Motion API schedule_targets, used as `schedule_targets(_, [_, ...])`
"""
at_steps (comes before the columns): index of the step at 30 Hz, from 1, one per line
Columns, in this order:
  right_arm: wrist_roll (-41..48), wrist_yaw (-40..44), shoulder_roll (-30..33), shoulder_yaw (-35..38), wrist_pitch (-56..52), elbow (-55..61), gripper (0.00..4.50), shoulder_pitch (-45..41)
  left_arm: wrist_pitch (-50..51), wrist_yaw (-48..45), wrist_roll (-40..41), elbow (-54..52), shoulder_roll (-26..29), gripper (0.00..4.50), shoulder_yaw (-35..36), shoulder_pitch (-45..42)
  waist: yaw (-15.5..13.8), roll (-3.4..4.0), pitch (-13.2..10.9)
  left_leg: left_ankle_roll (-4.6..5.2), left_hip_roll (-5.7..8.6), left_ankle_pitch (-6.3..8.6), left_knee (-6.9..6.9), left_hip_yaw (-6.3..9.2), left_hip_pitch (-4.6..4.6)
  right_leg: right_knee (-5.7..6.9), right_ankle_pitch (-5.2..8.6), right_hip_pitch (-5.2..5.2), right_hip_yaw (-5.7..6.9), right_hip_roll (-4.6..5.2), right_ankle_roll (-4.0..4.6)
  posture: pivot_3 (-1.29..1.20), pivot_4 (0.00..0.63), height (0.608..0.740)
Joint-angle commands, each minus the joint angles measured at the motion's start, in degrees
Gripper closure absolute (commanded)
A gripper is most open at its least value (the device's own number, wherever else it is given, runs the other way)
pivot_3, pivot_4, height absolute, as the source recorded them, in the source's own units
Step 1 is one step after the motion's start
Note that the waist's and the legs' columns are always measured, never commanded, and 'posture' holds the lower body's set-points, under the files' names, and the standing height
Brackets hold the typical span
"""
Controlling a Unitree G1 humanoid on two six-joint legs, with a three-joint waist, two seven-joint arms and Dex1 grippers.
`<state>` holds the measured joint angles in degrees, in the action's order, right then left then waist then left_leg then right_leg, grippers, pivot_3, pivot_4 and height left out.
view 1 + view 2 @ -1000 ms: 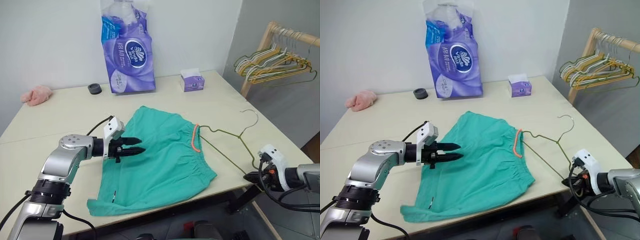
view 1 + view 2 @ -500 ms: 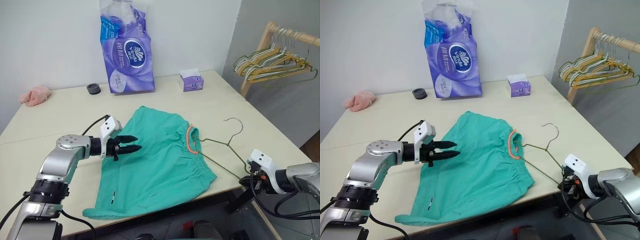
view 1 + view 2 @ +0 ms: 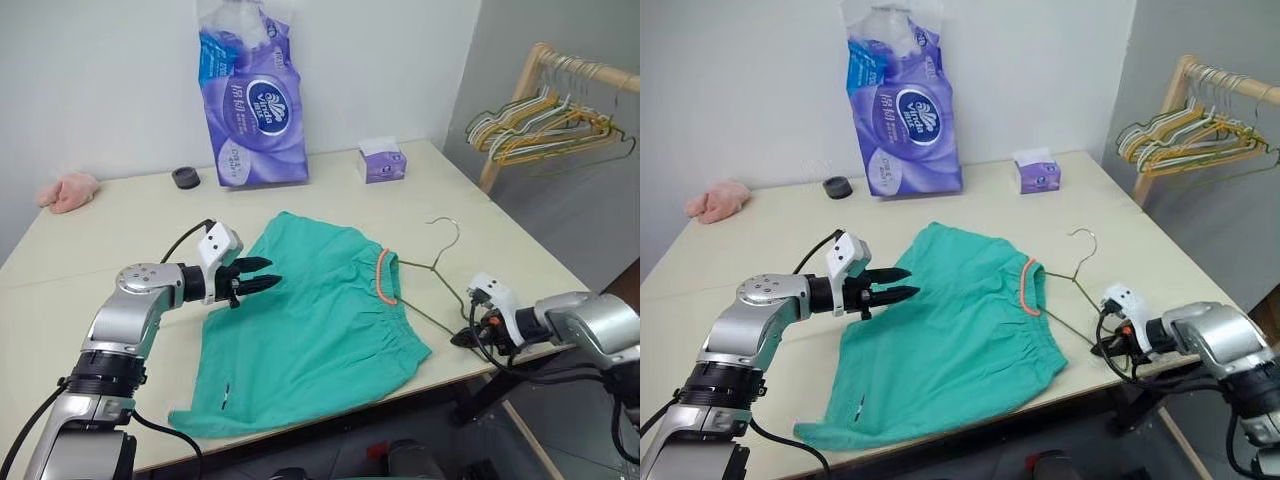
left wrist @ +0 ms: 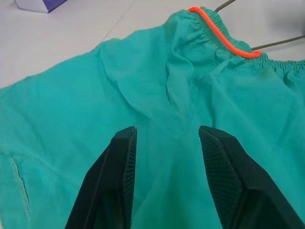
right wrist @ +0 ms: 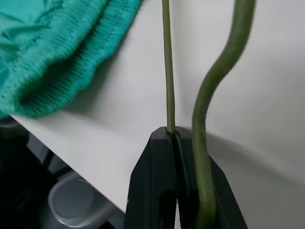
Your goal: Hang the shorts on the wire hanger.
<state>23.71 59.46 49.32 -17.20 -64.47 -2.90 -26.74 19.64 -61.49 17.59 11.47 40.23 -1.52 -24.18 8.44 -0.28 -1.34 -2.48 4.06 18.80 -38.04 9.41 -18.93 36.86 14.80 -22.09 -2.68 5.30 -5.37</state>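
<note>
- The teal-green soft fabric shorts [image 3: 315, 320] with the gathered elastic waistband and the orange-coral drawstring lie flat on the pale beige bench [image 3: 120, 230], near its front edge, and they are not yet on any hanger.
- The thin dark olive-grey wire hanger [image 3: 430, 280] lies on the bench just beside the waistband; its near corner seems to reach the waistband by the drawstring, but whether the wire is inside the opening cannot be told.
- The right tool [image 3: 1102, 345] is clamped together on the wire of this hanger at its outer corner, near the bench edge; the right wrist view shows the wire pinched between the 2 black fingers.
- The left tool [image 3: 258, 283] hovers over the leg side of the shorts with its 2 fingers [image 4: 119, 191] apart, and it holds nothing.
- Judged from this, the task is at an early step: the hanger is gripped, but threading it into the shorts and lifting both is left to do.
- Containers: a small purple tissue box [image 3: 384, 163] stands at the far side of the bench with white tissue showing at its top.
- A tall purple plastic pack [image 3: 252, 95] stands against the wall; what is in it cannot be told.
- A wooden rack [image 3: 530, 95] beside the bench carries bunched yellow, green and grey hangers [image 3: 545, 125].
</note>
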Motion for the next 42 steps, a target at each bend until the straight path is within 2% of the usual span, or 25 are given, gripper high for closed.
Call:
schedule_targets(1, [0.21, 0.53, -4.68, -1.09, -1.53, -4.59, 4.50, -5.47, -0.95, 0.87, 0.31, -1.62, -0.02, 2.34, 1.89, 0.02, 0.30, 0.01, 0.01, -0.02, 0.00, -0.01, 0.01, 0.01, -0.01, 0.01, 0.00, -0.04, -0.01, -0.01, 0.00, -0.19, 0.000, 0.740])
schedule_targets(4, [0.00, -1.39, -9.16, -0.30, -2.88, -8.60, 4.50, -8.56, -0.90, 1.37, 0.57, -1.93, -0.30, 2.34, 2.25, 0.30, 0.62, 0.01, 0.01, -0.04, 0.00, -0.02, 0.03, 0.05, -0.03, 0.03, -0.01, -0.08, -0.01, -0.01, 0.02, -0.19, 0.000, 0.740])
schedule_targets(6, [-0.02, -7.08, -14.13, 3.60, -4.92, -9.86, 4.50, -10.15, -1.00, 1.81, 0.59, -2.21, -0.52, 2.34, 2.54, 0.50, 0.87, 0.02, 0.01, -0.05, 0.03, -0.03, 0.03, 0.08, -0.05, 0.03, -0.02, -0.11, -0.02, 0.01, 0.03, -0.17, 0.000, 0.740])
schedule_targets(9, [1.66, -11.64, -18.22, 8.88, -7.47, -6.29, 4.50, -10.79, -0.88, 2.45, 0.93, -2.43, -0.71, 2.34, 3.33, 0.77, 0.80, 0.02, 0.01, -0.05, 0.15, -0.03, 0.02, 0.15, -0.10, 0.08, -0.03, -0.15, -0.02, 0.10, 0.05, -0.17, 0.000, 0.740])
schedule_targets(14, [-2.39, -14.02, -15.93, 6.53, 2.18, 6.22, 4.50, -6.84, -0.17, 5.47, 2.15, -0.77, -2.15, 2.34, 6.23, -0.94, 0.47, 0.03, 0.01, -0.05, 0.28, -0.03, -0.02, 0.16, -0.14, 0.08, -0.03, -0.18, -0.02, 0.25, 0.04, -0.17, 0.000, 0.740])
schedule_targets(15, [-3.55, -14.10, -15.03, 5.34, 4.54, 8.44, 4.50, -5.89, 0.37, 5.30, 2.64, -0.57, -2.06, 1.95, 6.75, -1.53, 0.46, 0.02, 0.02, -0.05, 0.28, -0.03, -0.02, 0.16, -0.14, 0.07, -0.03, -0.18, -0.01, 0.25, 0.04, -0.18, 0.000, 0.740])
schedule_targets(18, [-8.37, -14.81, -12.43, 1.22, 11.85, 13.52, 4.50, -3.48, 1.89, 4.23, 4.20, 0.28, -1.23, 1.17, 8.17, -4.68, 0.47, 0.02, 0.02, -0.05, 0.26, -0.03, -0.02, 0.16, -0.14, 0.07, -0.02, -0.17, 0.02, 0.24, 0.02, -0.19, 0.000, 0.740])
schedule_targets(22, [-13.81, -15.75, -11.14, -2.71, 18.37, 14.79, 4.50, -2.60, 2.10, 0.74, 5.01, 0.93, 0.60, 0.01, 8.01, -10.61, 0.94, 0.01, 0.01, -0.05, 0.25, -0.03, -0.03, 0.16, -0.13, 0.08, -0.01, -0.15, 0.04, 0.22, -0.01, -0.20, 0.000, 0.740])
schedule_targets(28, [-19.61, -14.29, -10.05, -6.21, 25.70, 13.42, 4.50, -3.80, 0.57, -13.96, 3.28, -2.62, 6.44, 0.01, 0.17, -14.06, 1.62, 0.02, 0.02, -0.05, 0.27, -0.03, 0.03, 0.09, -0.13, 0.01, -0.01, -0.17, -0.02, 0.23, 0.00, -0.20, 0.000, 0.740])
schedule_targets(31, [-21.29, -13.34, -10.00, -6.80, 27.72, 13.66, 4.50, -4.08, -5.86, -16.63, -1.41, -1.29, 6.97, 0.01, -3.86, -14.50, 1.60, 0.02, 0.01, -0.05, 0.25, -0.03, 0.03, 0.12, -0.11, 0.03, -0.01, -0.15, 0.00, 0.21, 0.00, -0.20, 0.000, 0.740])
schedule_targets(37, [-24.79, -11.79, -10.09, -8.19, 31.72, 15.81, 4.50, -3.96, -18.54, -12.91, -8.50, 7.86, 1.68, 0.01, -7.09, -18.12, 1.31, 0.02, 0.01, -0.05, 0.25, -0.03, -0.01, 0.12, -0.11, 0.01, -0.01, -0.14, 0.00, 0.20, 0.00, -0.21, 0.000, 0.740])
schedule_targets(40, [-26.16, -10.96, -10.07, -8.59, 32.65, 16.47, 4.50, -4.24, -21.78, -10.72, -8.88, 10.67, -2.07, 0.01, -6.62, -19.54, 1.21, 0.01, 0.01, -0.05, 0.26, -0.03, -0.02, 0.14, -0.12, 0.01, -0.01, -0.14, 0.00, 0.22, 0.00, -0.21, 0.000, 0.740])
schedule_targets(42, [-26.59, -10.50, -10.21, -8.41, 32.67, 16.53, 4.50, -4.36, -21.64, -12.13, -8.64, 10.58, -2.57, 0.01, -6.78, -19.23, 1.31, 0.01, 0.01, -0.05, 0.26, -0.03, -0.03, 0.12, -0.13, 0.01, -0.01, -0.13, -0.01, 0.23, 0.00, -0.21, 0.000, 0.740])
